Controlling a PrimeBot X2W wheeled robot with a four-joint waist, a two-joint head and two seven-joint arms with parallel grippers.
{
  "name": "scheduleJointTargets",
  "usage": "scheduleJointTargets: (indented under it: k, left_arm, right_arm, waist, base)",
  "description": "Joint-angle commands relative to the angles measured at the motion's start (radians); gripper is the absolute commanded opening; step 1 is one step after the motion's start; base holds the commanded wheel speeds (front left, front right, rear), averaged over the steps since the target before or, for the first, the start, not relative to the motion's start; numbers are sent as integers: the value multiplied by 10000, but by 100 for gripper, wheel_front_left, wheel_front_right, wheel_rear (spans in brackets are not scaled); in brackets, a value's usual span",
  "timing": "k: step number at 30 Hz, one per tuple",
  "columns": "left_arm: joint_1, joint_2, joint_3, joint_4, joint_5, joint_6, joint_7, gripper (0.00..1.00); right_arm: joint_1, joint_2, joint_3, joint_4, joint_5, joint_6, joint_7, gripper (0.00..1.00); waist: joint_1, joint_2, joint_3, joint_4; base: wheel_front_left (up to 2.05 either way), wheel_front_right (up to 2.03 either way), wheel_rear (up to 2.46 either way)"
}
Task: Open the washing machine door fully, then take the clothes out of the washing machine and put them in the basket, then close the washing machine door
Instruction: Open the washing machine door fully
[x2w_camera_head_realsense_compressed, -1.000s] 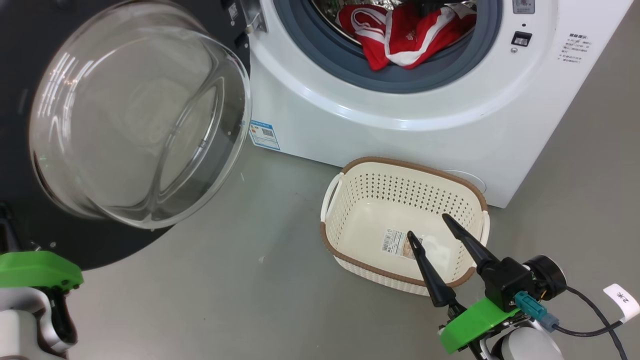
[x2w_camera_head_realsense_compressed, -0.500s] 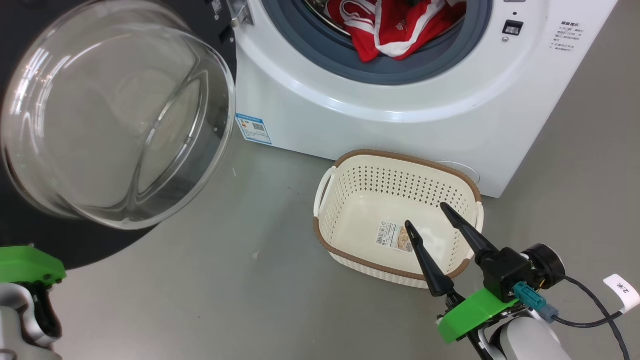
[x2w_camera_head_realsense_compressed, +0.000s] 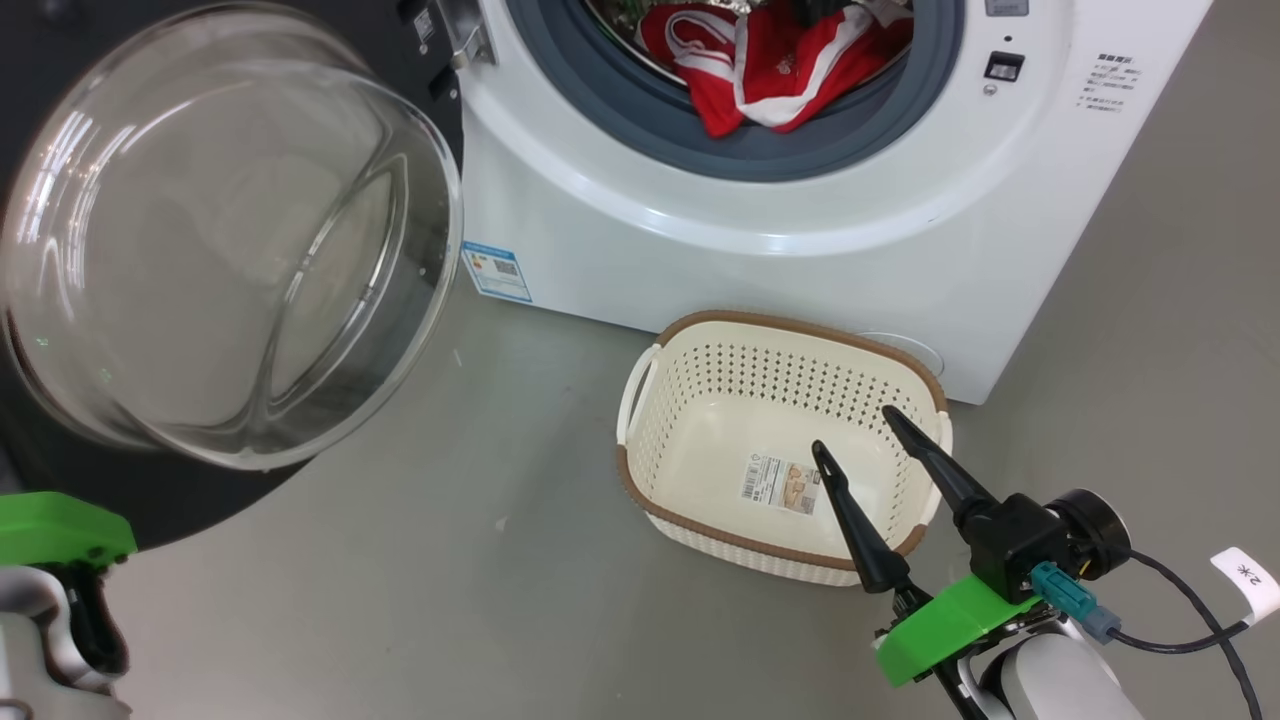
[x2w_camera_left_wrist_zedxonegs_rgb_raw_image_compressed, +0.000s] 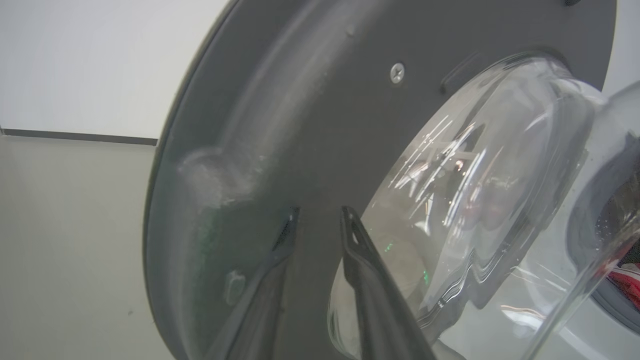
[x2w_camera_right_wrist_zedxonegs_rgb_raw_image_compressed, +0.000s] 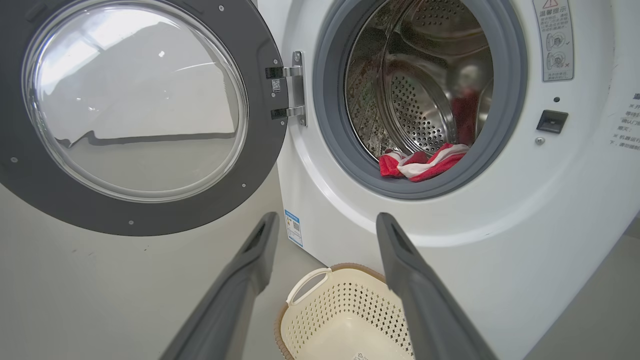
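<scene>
Looking down, you have one white box-shaped front-loading washing machine (x2w_camera_head_realsense_compressed: 700, 250), its one round black-rimmed glass-bowl door (x2w_camera_head_realsense_compressed: 180, 500) swung wide on two hinge arms (x2w_camera_right_wrist_zedxonegs_rgb_raw_image_compressed: 298, 90). One heap of bright red clothes with white trim (x2w_camera_head_realsense_compressed: 780, 70) lies at the drum's front lip; the number of garments is unclear. One cream perforated plastic basket with a brown rim (x2w_camera_head_realsense_compressed: 800, 328) stands on the grey floor (x2w_camera_head_realsense_compressed: 400, 560), just beside the machine's front bottom edge. Your right gripper (x2w_camera_head_realsense_compressed: 852, 428) hangs over the basket's near rim, its two fingers spread wide, empty. Your left gripper (x2w_camera_left_wrist_zedxonegs_rgb_raw_image_compressed: 320, 215) has its two fingers narrowly apart against the door's inner rim; you cannot tell whether they pinch it.
</scene>
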Motion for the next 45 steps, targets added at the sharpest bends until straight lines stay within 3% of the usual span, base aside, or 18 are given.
scheduleJointTargets:
  k: [1,13,22,33,45]
  left_arm:
    - [-131,508,340,-400,73,-100,-78,100]
    - [406,-111,270,-3488,72,-779,-78,100]
    - [1202,-425,-976,-5565,-178,-1578,110,100]
    - [2106,-374,-2292,-5831,-359,-1753,518,100]
    - [3400,-100,-2441,-5868,-472,-1675,347,100]
  right_arm:
    - [-362,45,251,-222,103,63,-65,100]
    - [-222,45,-174,-399,367,63,-65,100]
    - [-194,45,-932,-481,273,63,-65,100]
    - [-189,45,-1857,-766,-29,63,-65,100]
    - [-20,45,-1967,-1055,-106,63,-65,100]
  waist:
    - [0,0,-89,-78]
    - [0,0,-530,-708]
    - [0,0,-775,-1492]
    - [0,0,-843,-2765]
    - [0,0,-865,-3857]
  base:
    - [0,0,0]
    - [0,0,0]
    - [0,0,0]
    - [0,0,0]
    - [0,0,0]
